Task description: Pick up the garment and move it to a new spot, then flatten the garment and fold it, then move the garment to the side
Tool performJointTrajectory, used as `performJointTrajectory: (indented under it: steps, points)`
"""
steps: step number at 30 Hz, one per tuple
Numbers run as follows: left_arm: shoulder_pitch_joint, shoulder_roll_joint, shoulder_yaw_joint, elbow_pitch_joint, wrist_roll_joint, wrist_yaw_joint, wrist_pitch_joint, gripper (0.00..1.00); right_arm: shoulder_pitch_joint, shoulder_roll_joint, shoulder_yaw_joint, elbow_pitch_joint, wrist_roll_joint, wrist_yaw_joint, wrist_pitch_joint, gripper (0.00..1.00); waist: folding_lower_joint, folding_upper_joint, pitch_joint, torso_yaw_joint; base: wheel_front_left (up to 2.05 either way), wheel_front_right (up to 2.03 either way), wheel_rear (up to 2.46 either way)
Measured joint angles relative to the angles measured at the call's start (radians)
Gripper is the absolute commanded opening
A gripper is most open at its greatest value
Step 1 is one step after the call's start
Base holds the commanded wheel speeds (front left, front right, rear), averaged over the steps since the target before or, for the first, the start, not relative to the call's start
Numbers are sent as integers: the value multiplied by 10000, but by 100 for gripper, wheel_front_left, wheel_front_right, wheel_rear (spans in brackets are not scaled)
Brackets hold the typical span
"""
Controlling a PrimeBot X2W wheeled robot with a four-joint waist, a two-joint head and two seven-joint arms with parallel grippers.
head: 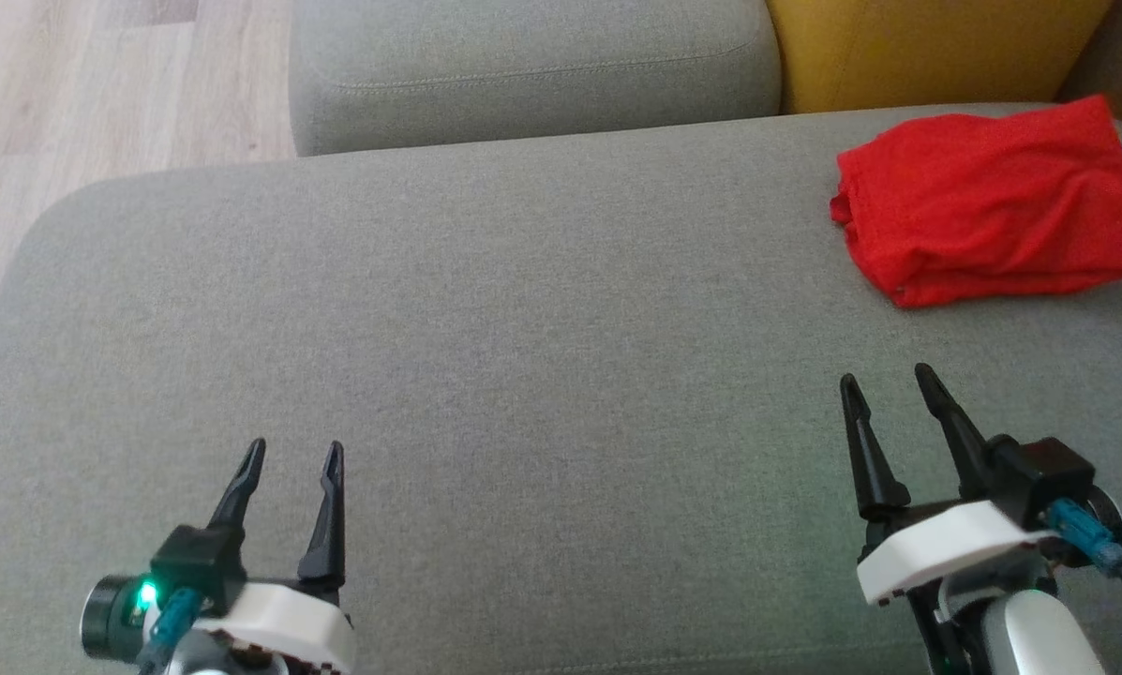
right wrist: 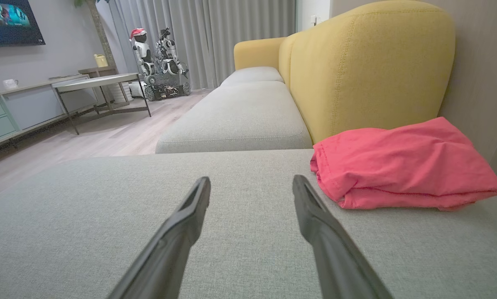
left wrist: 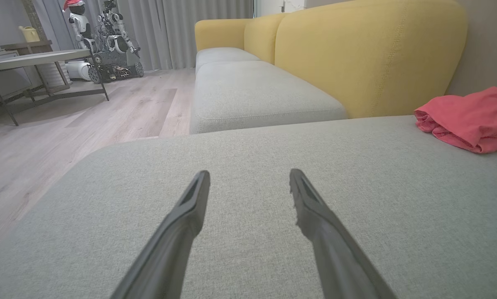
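Both arms sit low over the grey seat in the head cam. The left gripper is at the lower left, fingers spread wide with nothing between them, pointing up the seat. The right gripper is at the lower right, same deal: fingers apart, holding nothing, leaning a bit to the left. I can't tell if any tips touch the fabric.

The garment is red and bunched into a rough folded heap at the far right corner of the seat, close by the yellow backrest. It's ahead of the right gripper and apart from it, and well away from the left one. On the right wrist cam it lies just past the right-hand finger, a hemmed edge turned my way, and it looks pinker there. On the left wrist cam it's off at the right edge.

Past the seat there's a second grey cushion, with wood floor to the left. The wrist cams also catch a table, grey curtains and a couple of other robots by them, one in a santa hat.
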Motion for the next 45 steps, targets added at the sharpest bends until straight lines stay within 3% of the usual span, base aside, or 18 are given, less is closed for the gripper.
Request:
performJointTrajectory:
  steps: [23,24,29,45]
  points:
    - [-19,35,-25,42,-69,186,-15,100,-12,6,6,-13,-163,0,84,100,0,0,193,69,0,0,0]
    - [-19,35,-25,42,-69,186,-15,0,-12,6,6,-13,-163,0,84,0,0,0,193,69,0,0,0]
    - [329,-242,-142,700,-132,173,0,0,329,27,17,757,-84,0,86,0,1,0,197,71,0,0,0]
    - [337,-431,295,911,-2008,-299,407,0,376,23,-84,922,2040,0,144,0,1,0,185,94,0,0,0]
